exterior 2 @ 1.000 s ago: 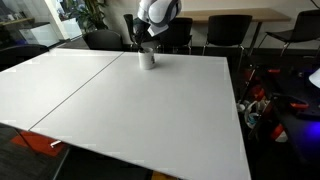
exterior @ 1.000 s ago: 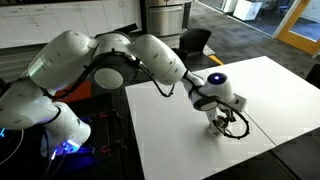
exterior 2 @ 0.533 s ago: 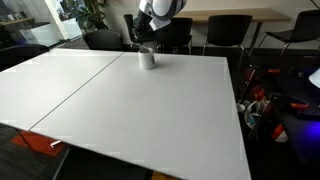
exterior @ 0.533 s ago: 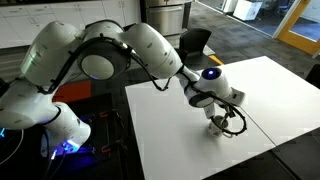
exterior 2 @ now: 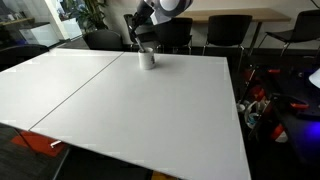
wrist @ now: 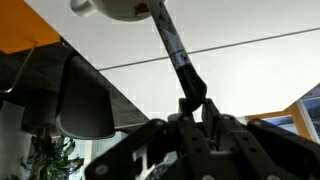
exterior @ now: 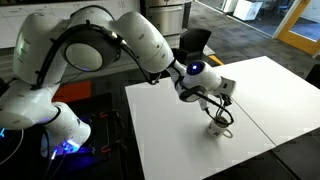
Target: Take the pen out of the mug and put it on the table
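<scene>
My end effector point(wrist: 196, 108) pinches one end of the thin, straight, dark pen point(wrist: 175, 50) between its black fingers. The pen's far end reaches into the small, pale, rounded mug point(wrist: 108, 8), which stands on the smooth white table point(wrist: 260, 85) near its thin seam.

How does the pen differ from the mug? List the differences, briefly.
Colour: the pen is dark, the mug pale. Shape: the pen is a thin straight stick, the mug a round cup. State: the pincer grips the pen, while the mug stands on the table. Shared: the pen's far end is at the mug.
</scene>
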Available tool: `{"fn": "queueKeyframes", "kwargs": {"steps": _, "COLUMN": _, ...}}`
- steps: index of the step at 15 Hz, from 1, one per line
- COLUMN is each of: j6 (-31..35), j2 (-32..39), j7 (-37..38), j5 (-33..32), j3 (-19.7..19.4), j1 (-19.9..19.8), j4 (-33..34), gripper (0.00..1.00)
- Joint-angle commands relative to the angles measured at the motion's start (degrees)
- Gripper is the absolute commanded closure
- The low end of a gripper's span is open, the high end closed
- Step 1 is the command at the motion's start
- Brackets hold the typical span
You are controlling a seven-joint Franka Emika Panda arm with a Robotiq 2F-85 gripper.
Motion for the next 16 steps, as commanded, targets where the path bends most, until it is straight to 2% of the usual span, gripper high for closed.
{"fn": "queueKeyframes", "kwargs": {"steps": 1, "j6": 5.75, "j2": -3.69, "j7": -1.30, "j5": -3.11, "j3": 6.59, "j1": -4.84, "j4": -5.74, "gripper": 0.95}}
{"fn": "queueKeyframes", "kwargs": {"steps": 3, "j6": 7.49, "j2": -3.75, "j7": -0.92, "j5": -5.49, "j3": 9.43, "j1": -6.83, "j4": -6.40, "gripper": 0.95}}
{"fn": "queueKeyframes", "kwargs": {"steps": 6, "j6": 4.95, "j2": -3.47, "j7": -0.36, "j5": -9.59, "j3": 15.35, "j1": -11.09, "j4": -6.20, "gripper": 0.95}}
{"fn": "queueKeyframes", "kwargs": {"steps": 10, "j6": -4.12, "j2": -1.55, "j7": -0.82, "j5": -15.25, "j3": 28.75, "j1": -20.75, "j4": -4.54, "gripper": 0.95}}
{"fn": "queueKeyframes", "kwargs": {"steps": 12, "j6": -10.96, "j2": -1.48, "j7": -1.26, "j5": -14.69, "j3": 32.16, "j1": -22.66, "j4": -3.60, "gripper": 0.95}}
{"fn": "queueKeyframes", "kwargs": {"steps": 14, "j6": -16.40, "j2": -2.92, "j7": 0.34, "j5": -13.96, "j3": 29.38, "j1": -20.08, "j4": -2.35, "gripper": 0.95}}
{"fn": "queueKeyframes", "kwargs": {"steps": 15, "j6": -17.96, "j2": -5.05, "j7": -4.07, "j5": -6.75, "j3": 23.71, "j1": -14.38, "j4": -2.02, "gripper": 0.95}}
{"fn": "queueKeyframes", "kwargs": {"steps": 16, "j6": -19.70, "j2": -5.51, "j7": -3.94, "j5": -5.83, "j3": 20.04, "j1": -11.16, "j4": -1.12, "gripper": 0.95}}
